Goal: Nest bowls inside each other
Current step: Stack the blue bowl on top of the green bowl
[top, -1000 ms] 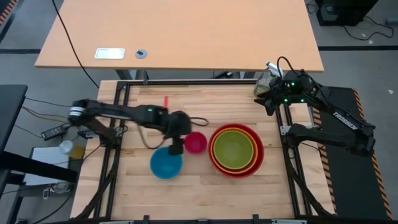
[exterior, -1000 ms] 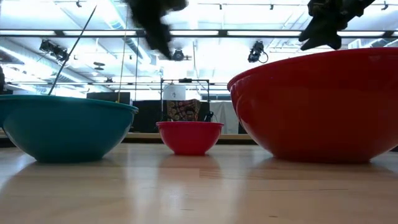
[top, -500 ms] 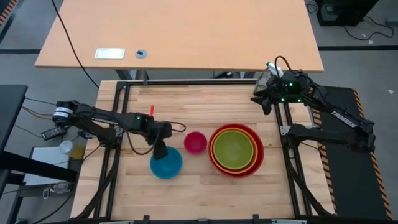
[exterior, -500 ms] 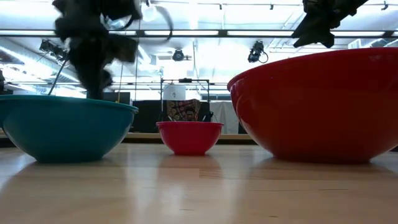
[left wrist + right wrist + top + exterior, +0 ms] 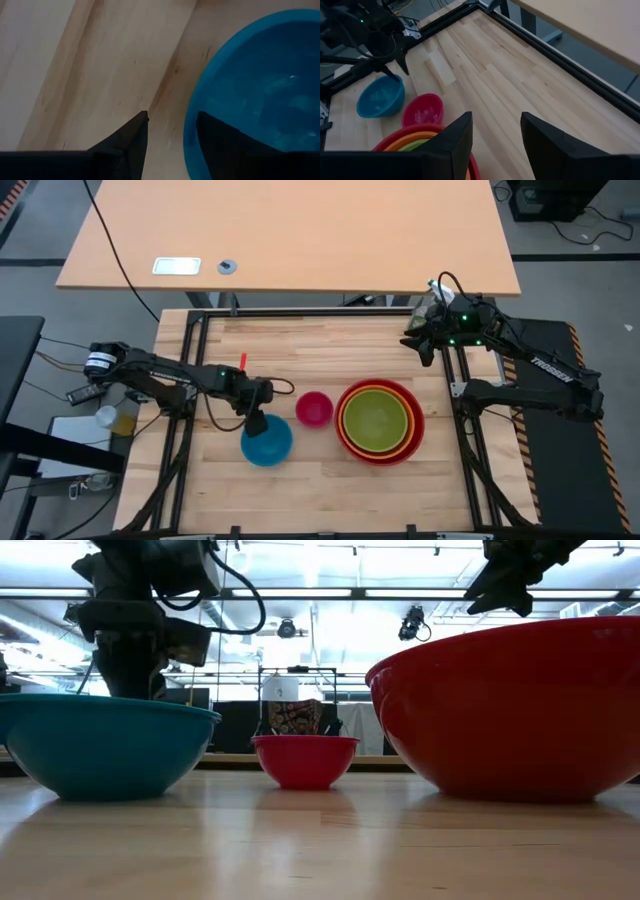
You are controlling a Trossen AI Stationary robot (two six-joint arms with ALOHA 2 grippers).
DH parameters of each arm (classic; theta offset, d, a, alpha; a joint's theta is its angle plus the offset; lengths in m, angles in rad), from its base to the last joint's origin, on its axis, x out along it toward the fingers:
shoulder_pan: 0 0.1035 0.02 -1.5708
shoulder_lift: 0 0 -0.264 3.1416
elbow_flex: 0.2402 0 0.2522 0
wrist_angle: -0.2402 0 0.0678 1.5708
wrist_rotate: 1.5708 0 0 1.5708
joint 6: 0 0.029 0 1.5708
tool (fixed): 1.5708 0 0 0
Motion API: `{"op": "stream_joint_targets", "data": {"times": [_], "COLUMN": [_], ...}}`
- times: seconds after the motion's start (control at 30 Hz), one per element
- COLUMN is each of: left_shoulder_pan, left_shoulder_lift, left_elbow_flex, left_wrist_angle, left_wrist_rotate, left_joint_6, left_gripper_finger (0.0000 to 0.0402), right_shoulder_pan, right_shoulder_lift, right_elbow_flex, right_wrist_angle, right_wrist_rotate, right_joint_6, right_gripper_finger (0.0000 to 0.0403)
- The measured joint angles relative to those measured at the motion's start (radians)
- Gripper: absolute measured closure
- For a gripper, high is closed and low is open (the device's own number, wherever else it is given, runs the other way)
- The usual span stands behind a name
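The blue bowl [image 5: 267, 442] rests on its base on the wooden table, left of centre, with the small pink bowl [image 5: 314, 409] to its right. Further right, the green bowl [image 5: 377, 420] sits in the orange one, and both sit in the red bowl [image 5: 345, 442]. My left gripper [image 5: 172, 114] points down, open, at the blue bowl's far-left rim, one finger outside the wall and one inside. My right gripper [image 5: 495, 135] hangs open, high over the table's far right corner [image 5: 418, 340], with nothing between its fingers. My left gripper straddles the blue bowl's rim [image 5: 189, 135] from above, the outer finger [image 5: 135, 140] over bare table and the inner finger [image 5: 220, 142] over the bowl's hollow. Whether either finger touches the rim, I cannot tell. The bowl sits flat on the table.
A black metal frame [image 5: 300, 314] borders the table. A small red piece is fixed to the left arm. A clear bottle [image 5: 430, 298] stands at the far right corner. There is bare wood along the table's far half and near edge.
My left gripper has swung from beside the pink bowl toward the table's left, dropped to the blue bowl's far rim and rolled about its own axis. The bowls have stayed where they were.
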Motion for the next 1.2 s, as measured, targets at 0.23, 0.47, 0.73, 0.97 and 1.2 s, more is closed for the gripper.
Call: {"op": "stream_joint_targets", "data": {"times": [0.23, 0.47, 0.73, 0.97, 1.2], "left_shoulder_pan": [0.0, 0.0, 0.0, 0.011, 0.063], "left_shoulder_lift": [0.0, 0.0, 0.001, 0.001, 0.031], "left_elbow_flex": [0.0, 0.0, 0.031, 0.203, 0.362], "left_wrist_angle": [0.001, 0.003, 0.001, 0.03, 0.129], "left_wrist_rotate": [0.013, 0.016, 0.013, 0.039, 0.019], "left_joint_6": [-0.001, -0.031, -0.079, 0.033, 0.046], "left_gripper_finger": [0.0312, 0.0388, 0.0387, 0.0387, 0.0388], "right_shoulder_pan": [0.009, 0.009, 0.009, 0.009, 0.009], "right_shoulder_lift": [0.0, 0.0, 0.0, 0.0, 0.017], "right_elbow_flex": [0.0, 0.0, 0.0, 0.0, 0.0], "right_wrist_angle": [0.006, 0.045, 0.059, 0.061, 0.064], "right_wrist_rotate": [0.016, 0.016, 0.016, 0.016, 0.016], "right_joint_6": [-0.003, -0.008, -0.002, 0.008, 0.036], "right_gripper_finger": [0.0228, 0.0228, 0.0228, 0.0228, 0.0228]}}
